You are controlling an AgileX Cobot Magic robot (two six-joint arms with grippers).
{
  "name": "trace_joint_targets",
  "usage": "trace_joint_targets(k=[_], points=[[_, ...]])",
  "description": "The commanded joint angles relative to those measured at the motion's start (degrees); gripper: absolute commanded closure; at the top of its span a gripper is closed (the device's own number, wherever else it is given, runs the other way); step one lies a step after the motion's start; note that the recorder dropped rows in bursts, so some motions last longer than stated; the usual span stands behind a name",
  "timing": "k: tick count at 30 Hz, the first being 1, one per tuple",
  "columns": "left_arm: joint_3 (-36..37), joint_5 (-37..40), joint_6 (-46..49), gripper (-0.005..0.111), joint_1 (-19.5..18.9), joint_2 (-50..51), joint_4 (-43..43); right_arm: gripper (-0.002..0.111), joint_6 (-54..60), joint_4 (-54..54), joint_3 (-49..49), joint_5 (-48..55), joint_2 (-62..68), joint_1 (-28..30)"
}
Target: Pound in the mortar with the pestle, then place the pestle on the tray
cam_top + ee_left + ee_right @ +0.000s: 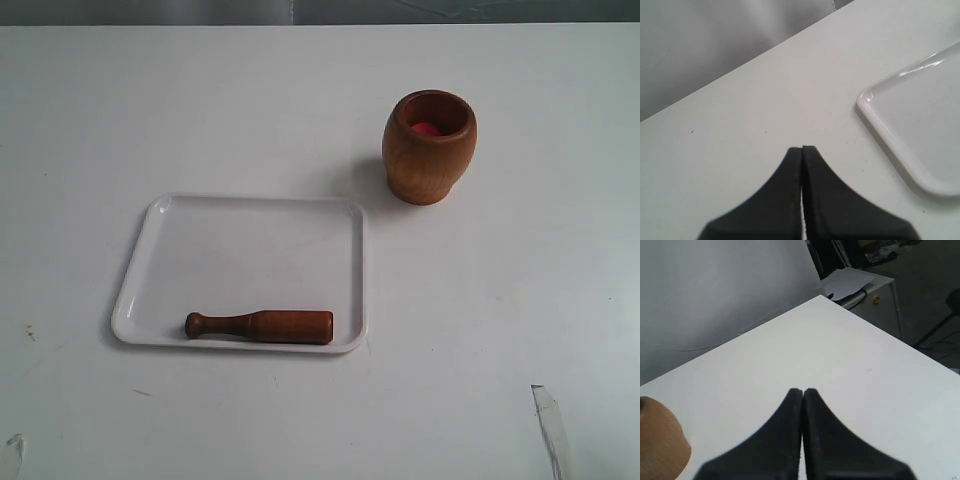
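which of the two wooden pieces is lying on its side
The pestle, lying flat in the white tray. The mortar stands upright on the table, outside the tray, open end up.

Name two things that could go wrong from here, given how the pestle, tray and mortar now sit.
1. The pestle lies flat close along one rim of the tray; a grasp from above may hit that rim or roll the round club.
2. The mortar stands free on its narrow base, the left gripper and right gripper both shut, off it; off-centre pounding could tip it.
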State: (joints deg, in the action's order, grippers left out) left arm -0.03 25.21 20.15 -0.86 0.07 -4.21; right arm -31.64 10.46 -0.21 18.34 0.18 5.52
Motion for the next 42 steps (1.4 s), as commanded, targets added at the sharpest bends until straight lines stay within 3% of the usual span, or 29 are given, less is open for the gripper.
trace_joint_targets(k=[1,15,26,42], points=[[0.0,-0.2,-0.5,0.107,0.4,-0.1,0.4,0.108,-0.2,-1.0,0.2,-0.3,-0.2,0.6],[0.0,-0.2,-0.5,0.107,0.4,-0.1,0.4,0.108,0.9,-1.4,0.2,-0.9,-0.2,0.6],[0.0,-0.2,-0.5,0.107,0.4,-0.1,0.4,0.108,43.7,-19.8,0.2,1.1,-0.2,0.6],[0.0,-0.2,-0.5,0.107,0.4,-0.1,0.4,0.108,41.5,-20.8,0.2,1.6,-0.2,0.6]])
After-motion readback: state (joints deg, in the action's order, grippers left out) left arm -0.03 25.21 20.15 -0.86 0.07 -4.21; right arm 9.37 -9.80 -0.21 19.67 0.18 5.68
